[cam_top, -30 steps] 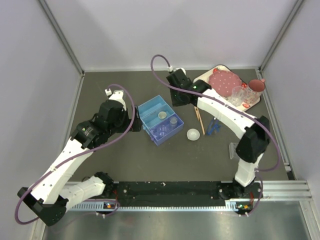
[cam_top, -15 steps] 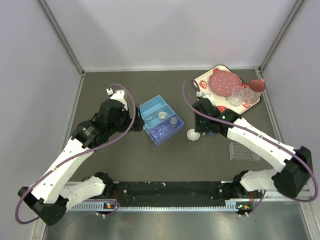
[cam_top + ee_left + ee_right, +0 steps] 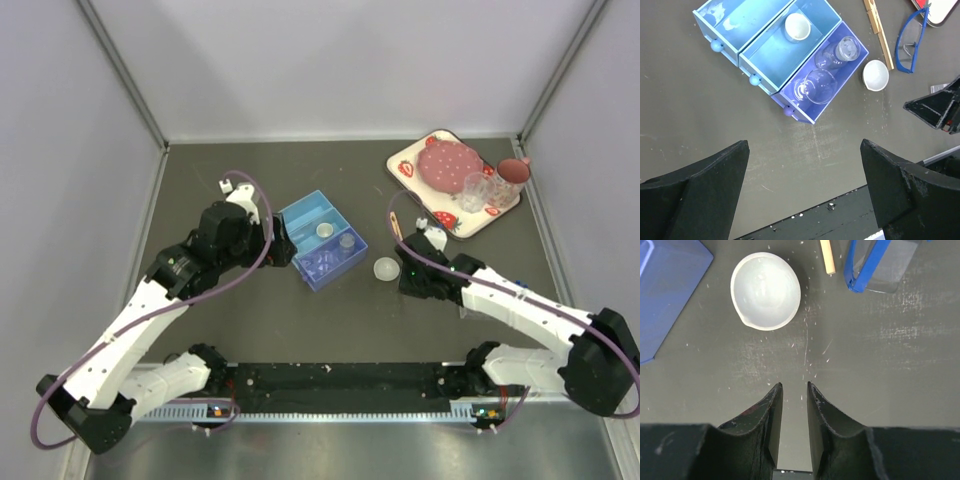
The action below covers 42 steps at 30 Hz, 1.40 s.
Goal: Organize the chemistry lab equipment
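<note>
A small white round dish (image 3: 386,268) (image 3: 766,290) lies on the dark table just right of the blue drawer box (image 3: 305,215). My right gripper (image 3: 408,276) (image 3: 794,386) hovers low beside that dish, open only a narrow gap, with nothing between its fingers. The box's open drawers hold another white dish (image 3: 797,26) and two clear glass vessels (image 3: 840,50). Thin wooden tongs (image 3: 879,32) (image 3: 397,228) and a blue-framed piece (image 3: 912,37) (image 3: 865,270) lie right of the box. My left gripper (image 3: 803,150) (image 3: 283,250) hangs wide open, nothing in it, above the table in front of the box.
A white strawberry-print tray (image 3: 408,160) with a pink plate and glasses stands at the back right. Grey walls close in the table on the left, right and back. My right arm (image 3: 520,305) stretches low across the right front of the table.
My right arm has swung from behind the drawer box to the front, coming down low beside the loose white dish, and its jaws have parted slightly. The left arm has hardly moved.
</note>
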Motion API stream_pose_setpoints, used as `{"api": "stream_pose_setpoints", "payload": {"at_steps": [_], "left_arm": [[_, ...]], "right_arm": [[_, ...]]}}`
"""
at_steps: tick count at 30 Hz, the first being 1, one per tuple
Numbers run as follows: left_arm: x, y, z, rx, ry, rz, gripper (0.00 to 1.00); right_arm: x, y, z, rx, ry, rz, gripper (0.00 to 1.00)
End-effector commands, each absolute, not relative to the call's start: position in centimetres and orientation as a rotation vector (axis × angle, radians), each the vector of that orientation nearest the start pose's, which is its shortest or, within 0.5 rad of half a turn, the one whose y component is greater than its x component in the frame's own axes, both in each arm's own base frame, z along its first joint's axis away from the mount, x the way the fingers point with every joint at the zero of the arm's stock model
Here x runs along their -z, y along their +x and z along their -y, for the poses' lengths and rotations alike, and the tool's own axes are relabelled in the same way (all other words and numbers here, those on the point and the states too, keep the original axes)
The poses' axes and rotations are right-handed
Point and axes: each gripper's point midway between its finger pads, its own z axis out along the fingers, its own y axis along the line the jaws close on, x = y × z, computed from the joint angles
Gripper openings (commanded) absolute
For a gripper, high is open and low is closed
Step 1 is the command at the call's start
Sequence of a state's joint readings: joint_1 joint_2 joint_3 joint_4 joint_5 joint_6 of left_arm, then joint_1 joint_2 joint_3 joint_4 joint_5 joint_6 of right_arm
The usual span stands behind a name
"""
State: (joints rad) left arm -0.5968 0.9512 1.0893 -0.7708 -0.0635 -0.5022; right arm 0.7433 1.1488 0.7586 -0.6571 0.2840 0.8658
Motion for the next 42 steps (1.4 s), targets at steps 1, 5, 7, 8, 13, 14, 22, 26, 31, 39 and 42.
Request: {"api": "stream_pose_setpoints", "payload": {"at_steps": [1, 5, 7, 8, 13, 14, 22, 26, 31, 39, 42], "left_arm": [[-25.7, 22.9, 17.3, 0.607, 0.085, -2.185, 0.99], [-25.3, 22.7, 17.4, 0.618, 0.093, -2.193, 0.99], [-24.8, 22.6, 17.4, 0.620, 0.093, -2.203, 0.99], [-24.9, 22.6, 17.5, 0.626, 0.095, -2.198, 0.99], [-24.4, 22.5, 17.5, 0.623, 0.100, -2.205, 0.99], [-24.4, 22.5, 17.5, 0.625, 0.100, -2.204, 0.99], [-24.3, 22.8, 17.7, 0.623, 0.101, -2.202, 0.99], [-24.0, 22.9, 17.7, 0.616, 0.105, -2.212, 0.99], [-24.2, 23.1, 17.8, 0.616, 0.111, -2.205, 0.99], [-24.4, 22.9, 17.6, 0.609, 0.131, -2.194, 0.99], [-24.3, 23.1, 17.7, 0.605, 0.135, -2.198, 0.99]], "right_arm": [[-9.1, 22.4, -17.8, -0.379, 0.416, -2.441, 0.27], [-7.8, 22.6, -17.4, -0.389, 0.472, -2.410, 0.27], [-7.9, 23.3, -17.7, -0.438, 0.520, -2.369, 0.29], [-7.1, 23.0, -17.3, -0.435, 0.532, -2.371, 0.30], [-7.1, 23.8, -16.8, -0.512, 0.617, -2.285, 0.34], [-6.8, 23.8, -16.7, -0.510, 0.625, -2.281, 0.34], [-7.2, 24.7, -17.0, -0.563, 0.648, -2.235, 0.35], [-6.9, 25.2, -17.0, -0.551, 0.658, -2.235, 0.35], [-6.7, 26.0, -17.5, -0.562, 0.665, -2.237, 0.34], [-5.7, 27.1, -17.6, -0.553, 0.676, -2.249, 0.34], [-5.3, 27.4, -17.7, -0.548, 0.678, -2.259, 0.34]]}}
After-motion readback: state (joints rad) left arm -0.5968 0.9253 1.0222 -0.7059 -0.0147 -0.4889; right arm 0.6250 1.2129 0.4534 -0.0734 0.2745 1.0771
